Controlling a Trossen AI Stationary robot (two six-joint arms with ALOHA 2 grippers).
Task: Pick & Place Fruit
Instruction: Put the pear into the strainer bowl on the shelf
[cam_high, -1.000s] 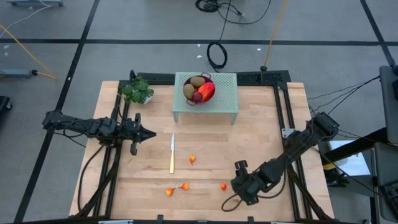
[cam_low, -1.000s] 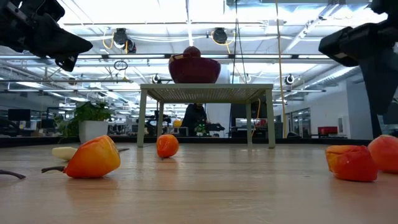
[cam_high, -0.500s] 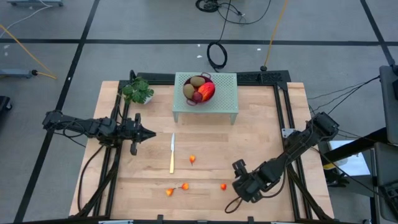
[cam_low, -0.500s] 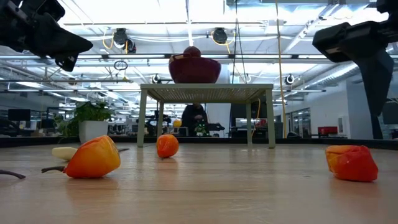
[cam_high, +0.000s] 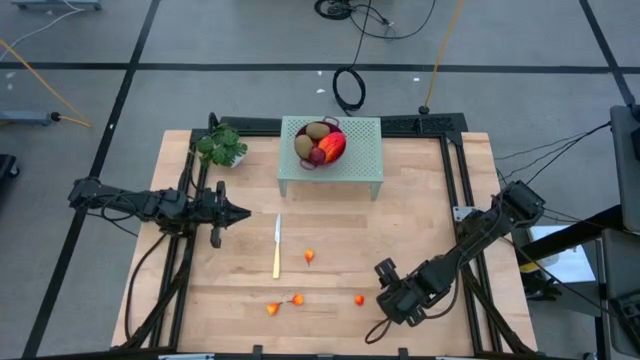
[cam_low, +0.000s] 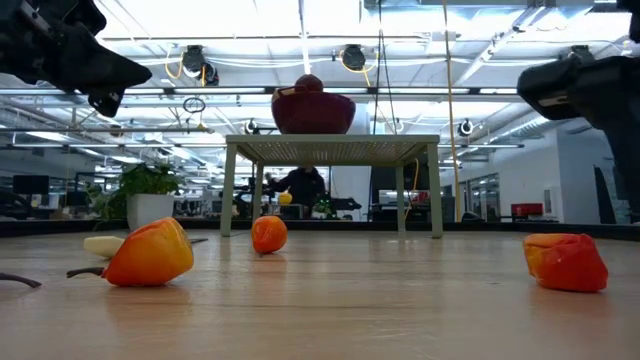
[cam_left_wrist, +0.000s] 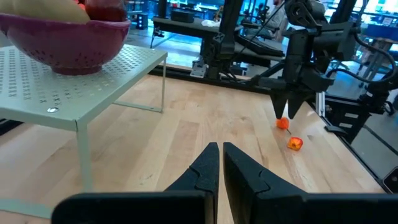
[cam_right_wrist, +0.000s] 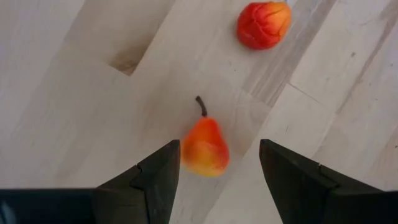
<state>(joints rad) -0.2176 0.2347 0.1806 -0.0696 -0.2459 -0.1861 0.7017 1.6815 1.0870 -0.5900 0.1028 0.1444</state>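
Note:
Several tiny orange-red fruit lie on the wooden table: one with a stem (cam_right_wrist: 205, 148) (cam_high: 359, 299), one farther toward the middle (cam_high: 309, 256), and three near the front edge (cam_high: 297, 299) (cam_high: 272, 309). My right gripper (cam_right_wrist: 219, 149) (cam_left_wrist: 286, 112) hangs open, pointing steeply down over the stemmed fruit, one finger on each side, touching nothing. A dark red bowl (cam_high: 320, 147) on a pale green shelf (cam_high: 362, 150) holds brown-green ovals, a dark red ball and a red-yellow fruit. My left gripper (cam_high: 243, 213) (cam_left_wrist: 220, 155) hovers shut at the table's left.
A yellow-handled knife (cam_high: 277, 245) lies left of the table's middle. A small green plant (cam_high: 222, 146) stands at the far left corner. Bare wood lies between the shelf and the loose fruit. Beyond the far edge is the room, with a person (cam_low: 300, 190).
My right gripper has rolled about its own pointing line above the stemmed fruit and stays open. That fruit has moved; the others on the table lie where they did.

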